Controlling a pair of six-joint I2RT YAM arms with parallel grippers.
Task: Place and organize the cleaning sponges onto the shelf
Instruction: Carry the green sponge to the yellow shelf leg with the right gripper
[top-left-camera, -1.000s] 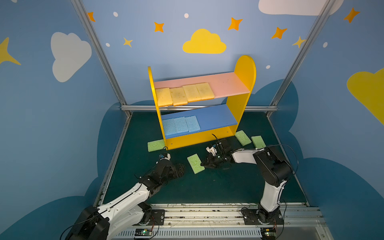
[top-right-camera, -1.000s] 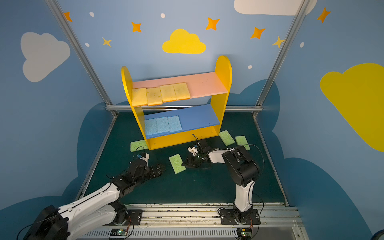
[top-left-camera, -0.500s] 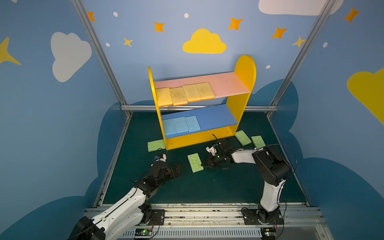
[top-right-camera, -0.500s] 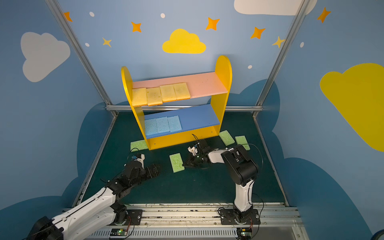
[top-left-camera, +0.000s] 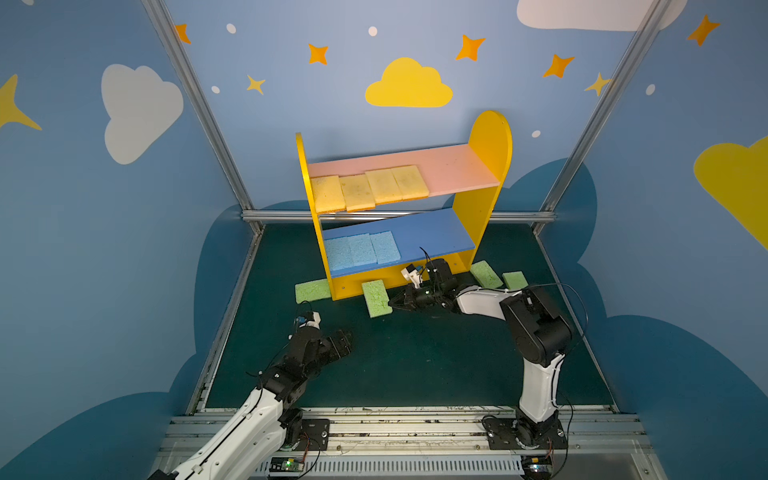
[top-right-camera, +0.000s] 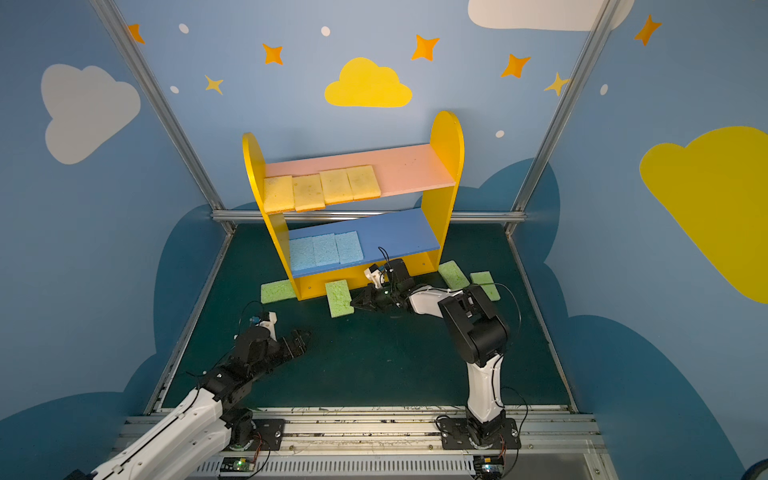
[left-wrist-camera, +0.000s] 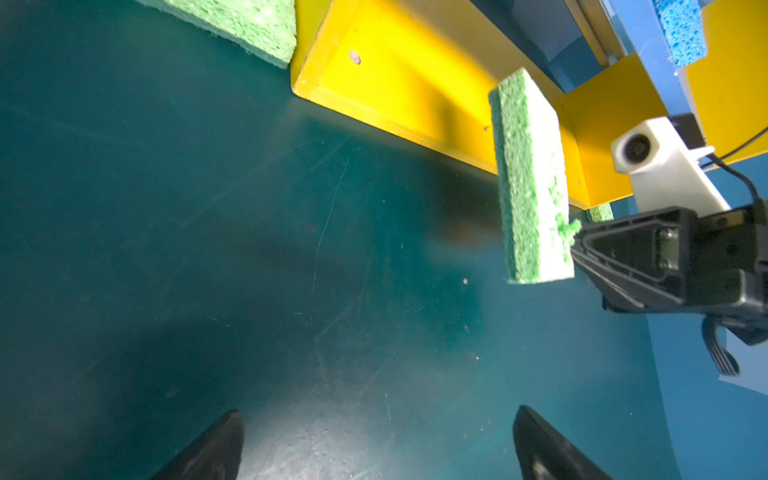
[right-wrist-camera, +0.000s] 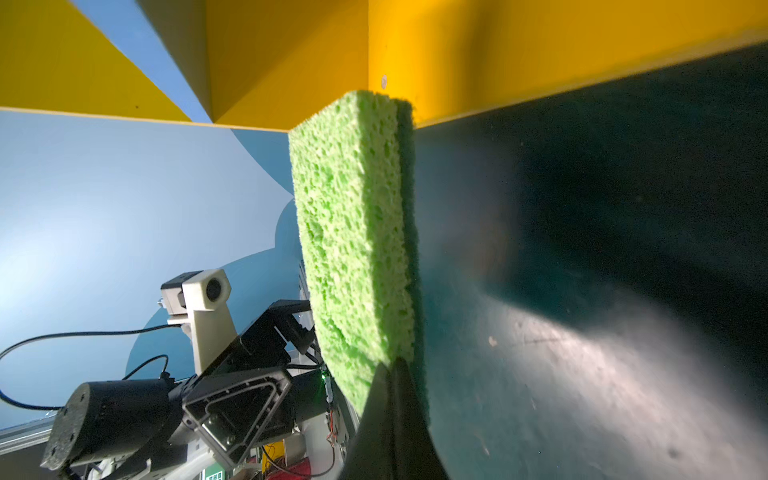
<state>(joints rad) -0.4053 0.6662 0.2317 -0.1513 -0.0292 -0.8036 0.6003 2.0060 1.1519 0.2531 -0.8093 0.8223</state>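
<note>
Seven are up on the shelf (top-left-camera: 490, 141), Mia says: the yellow sponges (top-left-camera: 370, 191) in a row on the pink board (top-left-camera: 457, 170), the blue sponges (top-left-camera: 361, 249) side by side on the blue board (top-left-camera: 432, 237). Where are the green ones?

All four are off it, Tom answers. The left sponge (top-left-camera: 311, 291) lies on the tabletop (top-left-camera: 415, 365) against the shelf's left foot. The right sponges (top-left-camera: 485, 274) lie near its right foot. The green sponge (left-wrist-camera: 530, 183) is pinched at one corner by the right end effector (left-wrist-camera: 575, 243), clamped tight on the foam, just in front of the base (top-left-camera: 349, 286). From the left wrist it looks to hang clear of the tabletop.

And the left end effector (top-left-camera: 340, 343)?

Jaws wide, nothing between them, low over bare tabletop, well apart from every sponge.

Which step, then?

I judge it the carry of the first green one. Next it needs a level. The base seems the likely one, though both boards have free right halves, so I cannot tell. Either way the sponge should go in flat, towards one end, leaving room for three more. A corner grip on soft foam may flex or slip, so slow travel suits it.
</note>
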